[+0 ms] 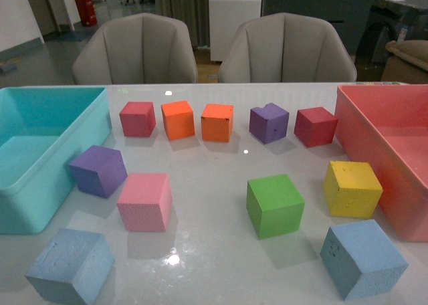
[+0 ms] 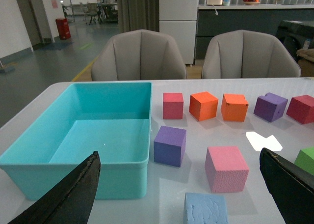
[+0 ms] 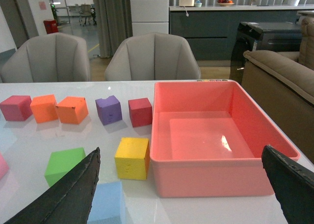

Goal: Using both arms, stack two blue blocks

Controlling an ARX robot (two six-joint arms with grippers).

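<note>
Two pale blue foam blocks lie near the table's front edge in the front view: one at the front left [image 1: 70, 266], one at the front right [image 1: 362, 258]. No arm shows in the front view. My left gripper [image 2: 178, 154] is open and empty, and the left blue block [image 2: 206, 208] lies on the table ahead of its black fingers [image 2: 73, 194], well below. My right gripper [image 3: 181, 149] is open and empty. The right blue block [image 3: 107, 202] lies ahead of and well below its left finger [image 3: 73, 194], partly hidden by it.
A turquoise bin [image 1: 27, 208] stands at the left, a pink bin [image 1: 374, 158] at the right. Purple [image 1: 99, 170], pink [image 1: 145, 201], green [image 1: 275, 205] and yellow [image 1: 352, 188] cubes lie mid-table. A row of red, orange and purple cubes lies behind. Two chairs stand beyond the table.
</note>
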